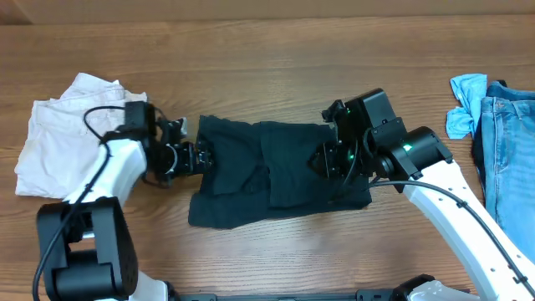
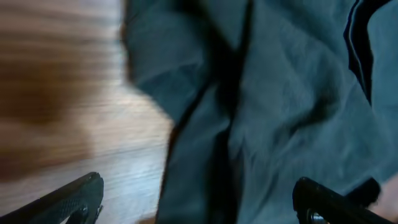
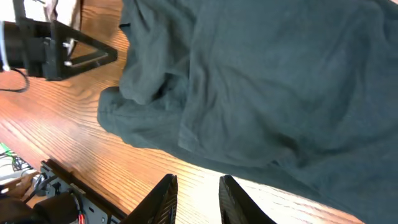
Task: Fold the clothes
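Flanking the T-shirt (image 1: 267, 171) at its edges: left gripper (image 2: 199, 190) spread wide, right gripper (image 3: 198, 182) barely parted, both empty.

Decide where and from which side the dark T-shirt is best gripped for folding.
Probably its left edge, from the left: the T-shirt lies flat and layered, but there its edge ends on bare table, right at the open left gripper.

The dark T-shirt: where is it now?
Overhead, the dark T-shirt lies mid-table, the left gripper at its left edge, the right gripper over its right half; white shorts further left, blue jeans far right.
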You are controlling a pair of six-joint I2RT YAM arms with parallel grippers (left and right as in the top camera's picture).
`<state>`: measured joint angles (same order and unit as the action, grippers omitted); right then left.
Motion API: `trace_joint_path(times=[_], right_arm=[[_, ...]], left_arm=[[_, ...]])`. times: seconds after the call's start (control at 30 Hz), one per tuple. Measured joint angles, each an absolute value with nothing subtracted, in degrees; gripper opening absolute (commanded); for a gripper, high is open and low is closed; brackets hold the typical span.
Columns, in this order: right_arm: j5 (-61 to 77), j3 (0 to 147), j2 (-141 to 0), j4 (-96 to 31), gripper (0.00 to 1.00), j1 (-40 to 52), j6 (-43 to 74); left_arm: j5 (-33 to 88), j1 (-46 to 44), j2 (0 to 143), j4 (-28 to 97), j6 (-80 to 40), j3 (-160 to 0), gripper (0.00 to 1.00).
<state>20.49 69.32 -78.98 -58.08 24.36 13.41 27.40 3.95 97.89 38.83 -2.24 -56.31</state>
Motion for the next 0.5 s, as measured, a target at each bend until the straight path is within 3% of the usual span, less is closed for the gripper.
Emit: trace_joint_path(times=[0.17, 0.27, 0.33, 0.4, 0.5], right_arm=[[20.5, 69.3, -79.0, -59.3, 0.26, 24.4, 13.4], [20.3, 69.3, -79.0, -59.9, 0.26, 24.4, 13.4], [20.3, 69.3, -79.0, -60.4, 0.26, 24.4, 13.4], [20.1, 69.3, -79.0, -60.6, 0.26, 24.4, 13.4], [18.6, 69.3, -79.0, -60.6, 0.26, 24.4, 13.4]], left_arm=[[26.0, -2.8, 100.3, 32.7, -4.4, -54.7, 0.96], [26.9, -3.8, 102.3, 31.0, -5.9, -56.1, 0.69], [28.6, -3.7, 104.8, 30.0, -6.2, -57.4, 0.40], [31.2, -3.8, 106.5, 29.8, -6.7, -57.8, 0.29], [34.2, -3.8, 107.6, 30.5, -7.1, -57.1, 0.04]])
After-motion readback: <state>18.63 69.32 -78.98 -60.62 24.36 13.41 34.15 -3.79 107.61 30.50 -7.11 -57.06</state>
